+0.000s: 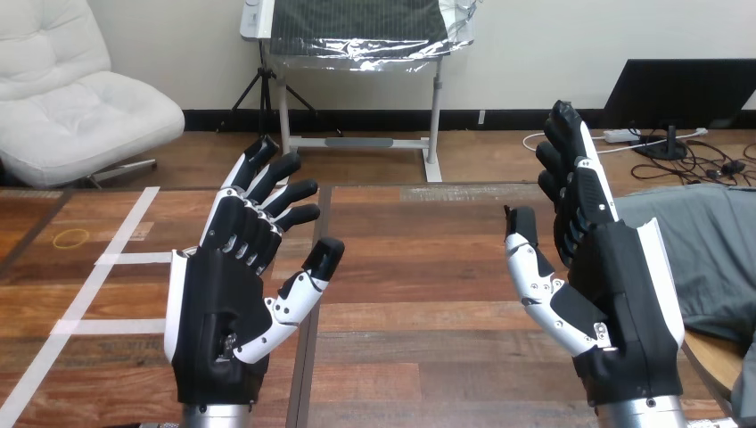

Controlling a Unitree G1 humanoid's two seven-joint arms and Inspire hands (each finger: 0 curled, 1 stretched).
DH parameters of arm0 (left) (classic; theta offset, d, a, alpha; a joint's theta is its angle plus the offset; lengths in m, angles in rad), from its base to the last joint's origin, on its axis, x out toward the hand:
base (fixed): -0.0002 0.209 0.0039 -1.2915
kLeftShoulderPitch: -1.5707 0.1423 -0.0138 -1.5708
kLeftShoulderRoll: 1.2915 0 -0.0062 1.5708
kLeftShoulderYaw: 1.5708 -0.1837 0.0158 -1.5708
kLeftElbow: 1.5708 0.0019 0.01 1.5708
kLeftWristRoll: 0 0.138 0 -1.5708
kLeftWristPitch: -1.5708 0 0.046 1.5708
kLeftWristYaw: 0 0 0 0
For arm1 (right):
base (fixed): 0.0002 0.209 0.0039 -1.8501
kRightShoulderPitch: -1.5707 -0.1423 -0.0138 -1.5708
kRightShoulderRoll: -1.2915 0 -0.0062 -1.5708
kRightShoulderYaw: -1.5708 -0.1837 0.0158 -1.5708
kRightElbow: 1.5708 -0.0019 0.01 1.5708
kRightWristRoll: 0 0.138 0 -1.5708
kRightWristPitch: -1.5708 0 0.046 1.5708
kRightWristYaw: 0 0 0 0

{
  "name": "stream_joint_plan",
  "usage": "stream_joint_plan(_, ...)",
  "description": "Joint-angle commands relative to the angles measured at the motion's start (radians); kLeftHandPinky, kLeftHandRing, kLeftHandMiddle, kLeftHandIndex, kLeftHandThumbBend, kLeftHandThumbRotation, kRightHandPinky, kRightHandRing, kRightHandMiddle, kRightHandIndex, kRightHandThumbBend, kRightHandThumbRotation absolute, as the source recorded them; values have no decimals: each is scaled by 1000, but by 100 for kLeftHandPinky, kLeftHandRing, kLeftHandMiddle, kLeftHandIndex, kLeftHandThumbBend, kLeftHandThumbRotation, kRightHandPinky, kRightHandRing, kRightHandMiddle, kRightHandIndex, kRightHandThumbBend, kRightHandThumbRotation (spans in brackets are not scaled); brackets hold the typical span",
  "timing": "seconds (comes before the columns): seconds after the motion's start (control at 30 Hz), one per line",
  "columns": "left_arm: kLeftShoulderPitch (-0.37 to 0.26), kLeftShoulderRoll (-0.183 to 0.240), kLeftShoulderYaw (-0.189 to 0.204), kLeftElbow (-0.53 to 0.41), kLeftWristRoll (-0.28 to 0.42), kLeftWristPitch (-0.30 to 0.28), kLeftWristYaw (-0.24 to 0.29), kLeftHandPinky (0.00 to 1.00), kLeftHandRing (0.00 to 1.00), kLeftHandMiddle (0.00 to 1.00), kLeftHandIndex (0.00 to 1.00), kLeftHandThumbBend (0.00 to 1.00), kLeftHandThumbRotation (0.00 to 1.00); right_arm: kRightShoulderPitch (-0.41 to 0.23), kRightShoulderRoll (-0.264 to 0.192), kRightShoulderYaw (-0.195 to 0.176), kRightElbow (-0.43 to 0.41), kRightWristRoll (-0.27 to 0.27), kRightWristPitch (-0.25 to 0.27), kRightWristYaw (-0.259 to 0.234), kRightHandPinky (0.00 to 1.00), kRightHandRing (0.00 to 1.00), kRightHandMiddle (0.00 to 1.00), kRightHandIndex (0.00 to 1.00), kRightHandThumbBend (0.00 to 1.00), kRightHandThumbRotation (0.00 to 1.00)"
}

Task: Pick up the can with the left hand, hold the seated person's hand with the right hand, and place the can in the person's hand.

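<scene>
Where our hands are: both are raised above the counter [419, 267], near us and well apart from each other, with only counter wood between them.
Left hand: our left hand [223, 303] stands at the left. Its fingers [285, 192] are straight and fanned toward the far side, and its thumb angles to the right. It is wide open and has hold of nothing.
Right hand: our right hand [615, 285] stands at the right, turned edge-on. Its fingers [571, 152] are straight, pointing up and away, and its thumb reaches left. It too is spread and holds nothing.
Can: we cannot tell where the can lies, so we can give neither its direction from the left hand nor its long axis.
Person: part of the person [713, 250] is at the right edge of the counter, just beyond our right hand. We cannot tell where the person's hand is.
Nearer hand: the right hand is close beside the person, while the left hand is well apart from them, across the counter.
Step in hand: we judge that no part of the task is done yet, and the left hand must first find the can.
</scene>
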Motion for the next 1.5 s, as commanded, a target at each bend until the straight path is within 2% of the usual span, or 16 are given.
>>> stream_joint_plan(0.0, -41, -24, -9, -30, -3, -6, -2, 71, 77, 84, 87, 52, 15, -54, 5, -14, -20, -3, -11, 2, 100, 100, 100, 100, 0, 0)
stream_joint_plan(0.73, -41, -24, -10, -35, 1, -6, 0, 71, 77, 84, 87, 52, 17, -55, 10, -17, -22, -1, -1, 1, 100, 100, 100, 100, 1, 0)
stream_joint_plan(1.13, -36, -26, -25, -67, -49, 2, -19, 72, 78, 84, 87, 53, 16, -57, 10, -19, -19, 2, -1, 3, 100, 100, 100, 100, 1, 0)
stream_joint_plan(1.23, -31, -26, -16, -79, -26, -4, -3, 72, 78, 84, 86, 53, 16, -57, 10, -18, -19, 1, -2, 2, 100, 100, 100, 100, 1, 0)
stream_joint_plan(1.33, -33, -32, 5, -83, 31, -34, 29, 73, 79, 84, 86, 54, 17, -58, 9, -19, -16, 4, -5, 4, 100, 100, 100, 100, 1, 0)
stream_joint_plan(1.47, -31, -49, 50, -101, 145, -68, 106, 74, 80, 84, 86, 54, 18, -58, 9, -19, -13, 3, -8, 4, 100, 100, 100, 100, 1, 0)
